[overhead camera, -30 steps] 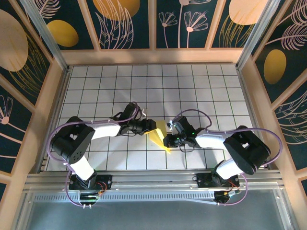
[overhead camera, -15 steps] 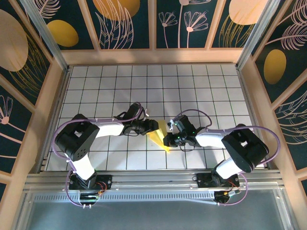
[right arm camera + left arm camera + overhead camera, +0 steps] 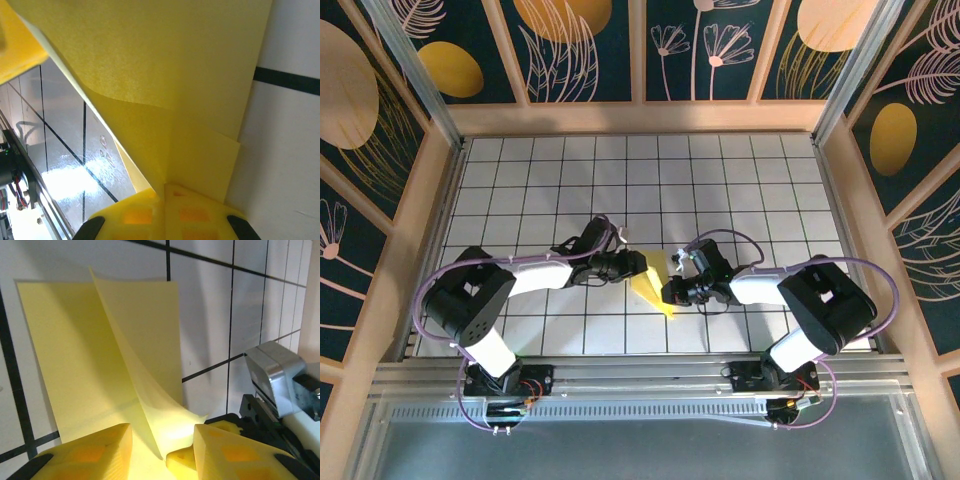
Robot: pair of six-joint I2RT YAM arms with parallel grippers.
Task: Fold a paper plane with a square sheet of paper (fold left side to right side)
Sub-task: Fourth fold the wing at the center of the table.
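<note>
Top external view: the partly folded square sheet of paper (image 3: 653, 288) sits mid-tabletop (image 3: 720, 180), toward the near edge. The right gripper (image 3: 670, 292) pinches its fold; the left gripper (image 3: 642, 266) has its fingers (image 3: 90, 455) spread around a raised flap.

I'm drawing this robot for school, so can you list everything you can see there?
table: one, white, black grid.
paper: one, pale yellow, part folded, on the table, near middle.
walls: three, dark blue with gold ovals, around the table.
cables: several, purple, along the arms.
arms: two, white and black, bases at near edge.
left end effector: one, yellow fingers apart, paper flap between them.
right end effector: one, yellow fingers, shut on the paper.
</note>
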